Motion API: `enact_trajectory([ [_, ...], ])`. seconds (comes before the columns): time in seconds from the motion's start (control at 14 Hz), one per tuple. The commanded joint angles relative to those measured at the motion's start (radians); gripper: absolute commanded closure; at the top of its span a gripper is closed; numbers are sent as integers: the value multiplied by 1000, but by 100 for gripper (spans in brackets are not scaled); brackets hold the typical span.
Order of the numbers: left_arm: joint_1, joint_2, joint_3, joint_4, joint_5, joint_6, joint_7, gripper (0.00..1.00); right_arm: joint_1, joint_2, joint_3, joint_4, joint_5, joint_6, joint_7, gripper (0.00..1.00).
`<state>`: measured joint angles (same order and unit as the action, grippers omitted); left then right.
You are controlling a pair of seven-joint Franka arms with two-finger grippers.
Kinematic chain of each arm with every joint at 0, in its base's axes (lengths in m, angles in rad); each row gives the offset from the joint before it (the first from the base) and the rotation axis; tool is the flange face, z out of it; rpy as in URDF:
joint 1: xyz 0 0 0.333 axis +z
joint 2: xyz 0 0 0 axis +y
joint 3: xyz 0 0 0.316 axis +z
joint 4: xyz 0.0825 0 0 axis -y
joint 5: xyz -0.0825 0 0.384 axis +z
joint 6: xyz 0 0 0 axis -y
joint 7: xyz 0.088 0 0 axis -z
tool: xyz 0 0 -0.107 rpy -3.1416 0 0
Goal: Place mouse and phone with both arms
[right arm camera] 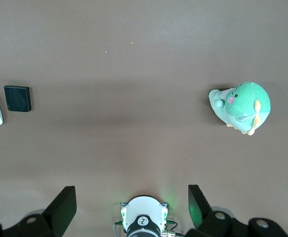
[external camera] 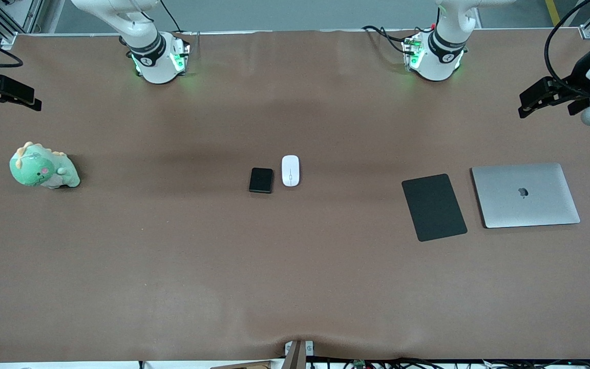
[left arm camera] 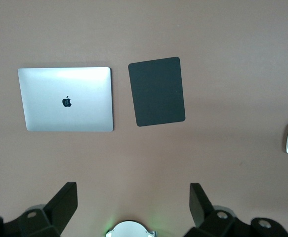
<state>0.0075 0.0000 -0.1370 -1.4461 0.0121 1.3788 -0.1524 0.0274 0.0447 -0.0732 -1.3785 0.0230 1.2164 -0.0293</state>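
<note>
Glossy white mouse (external camera: 290,170), matt black phone (external camera: 261,180), brushed-metal laptop (external camera: 525,195).

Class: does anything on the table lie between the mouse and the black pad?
Nothing visible does. Bare table runs from the mouse to the pad; the phone lies beside the mouse toward the right arm's end.

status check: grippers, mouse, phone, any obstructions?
Left gripper open, raised at its table end; right gripper open, raised at its end. Mouse and phone side by side mid-table, untouched. Nothing close around them.
</note>
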Motion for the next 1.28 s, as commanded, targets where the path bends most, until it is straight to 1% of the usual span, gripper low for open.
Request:
enact_trajectory([
  [0.0, -1, -8, -27, -20, 9, 16, -18, 0, 2, -8, 0, -7, -2, -12, -8, 0],
  [0.14, -1, -8, -38, -45, 8, 45, -22, 0, -1, -8, 0, -7, -2, -14, -6, 0],
  [0.36, -1, -8, -85, -83, 9, 80, -74, 0, -1, -8, 0, -7, -2, -14, -6, 0],
  [0.85, 0, -11, -219, -212, 17, 183, -147, 0, -1, 3, 1, -4, 6, -6, -8, 0],
  [1.07, -1, -11, -265, -279, 17, 279, -156, 0, -4, 12, 1, 1, 5, -6, -6, 0],
  [1.21, -1, -8, -294, -325, 17, 341, -206, 0, -6, 15, 3, 1, 9, 0, -8, 0],
])
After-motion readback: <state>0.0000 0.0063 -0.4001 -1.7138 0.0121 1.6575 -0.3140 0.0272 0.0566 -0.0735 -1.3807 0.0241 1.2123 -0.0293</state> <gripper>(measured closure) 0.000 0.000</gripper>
